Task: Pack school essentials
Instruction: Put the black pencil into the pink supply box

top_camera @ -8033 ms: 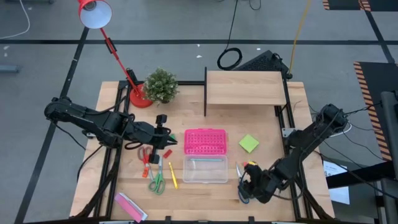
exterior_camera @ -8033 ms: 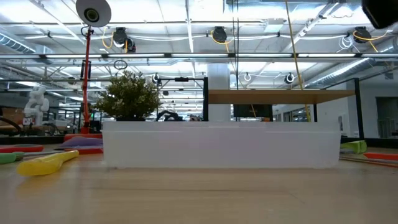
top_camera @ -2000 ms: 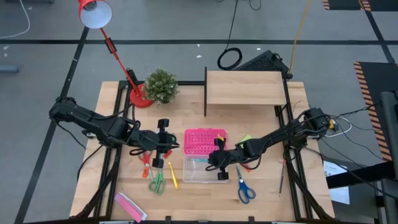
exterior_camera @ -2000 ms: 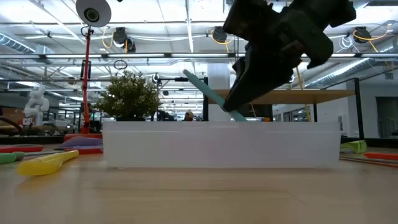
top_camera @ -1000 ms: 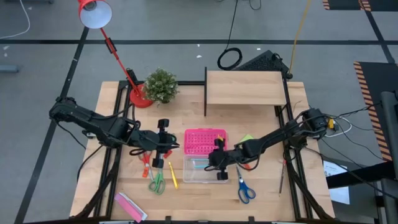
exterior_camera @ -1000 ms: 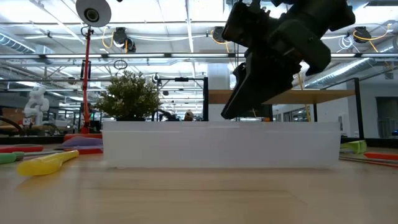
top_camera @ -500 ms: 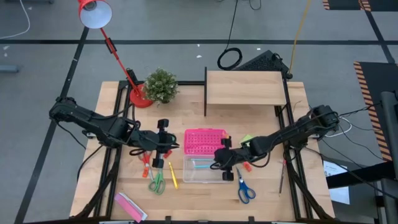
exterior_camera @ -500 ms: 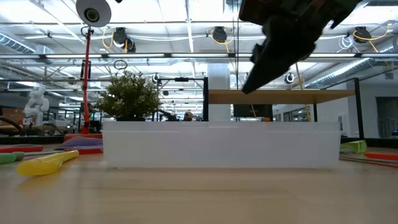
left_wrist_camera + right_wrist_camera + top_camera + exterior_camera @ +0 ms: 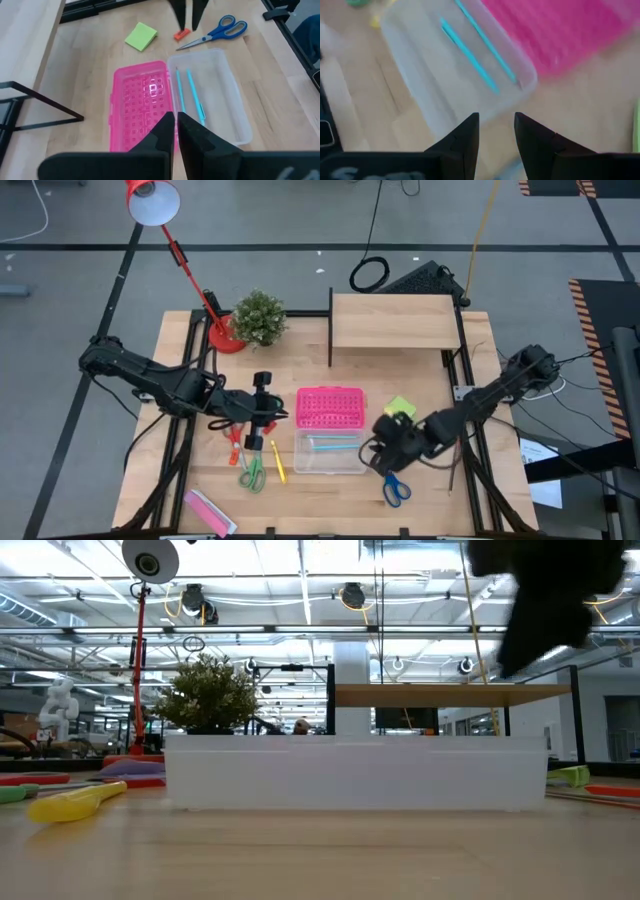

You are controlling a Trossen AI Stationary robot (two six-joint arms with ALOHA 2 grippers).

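Lying in the clear box: two teal pens; right claw seemingly parted, empty.

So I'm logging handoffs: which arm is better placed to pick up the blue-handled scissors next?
The right. Its gripper hangs open and empty beside the clear box, with the blue-handled scissors just below it in the high view. The left gripper is shut on the box's far side, over the red scissors.

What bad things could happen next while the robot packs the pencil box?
The right gripper is open beside the clear box, so a careless move could knock the box and jostle the two teal pens inside. The blue scissors lie right under that arm and might get pushed away.
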